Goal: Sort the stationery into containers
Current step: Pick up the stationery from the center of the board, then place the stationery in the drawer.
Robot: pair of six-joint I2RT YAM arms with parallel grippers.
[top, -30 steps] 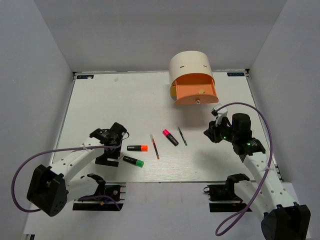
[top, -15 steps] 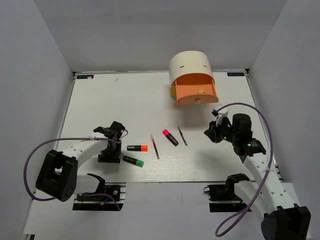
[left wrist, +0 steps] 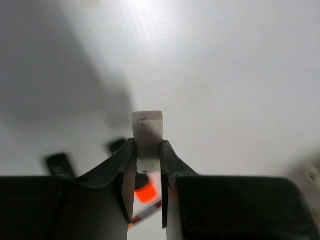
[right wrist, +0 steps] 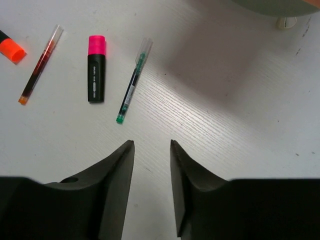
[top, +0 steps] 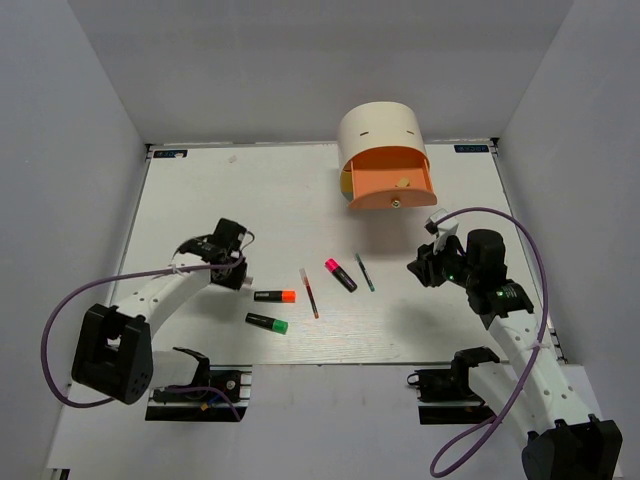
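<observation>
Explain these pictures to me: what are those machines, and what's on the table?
They are two robot arms bolted to a table. One picture looks down from above; the other two come from cameras on each wrist. On it lie an orange marker, a green marker, a pink marker, a red pen and a green pen, before a cream drawer unit with one drawer pulled out. The left pincer grips a pale eraser; the right pincer is open and empty.
</observation>
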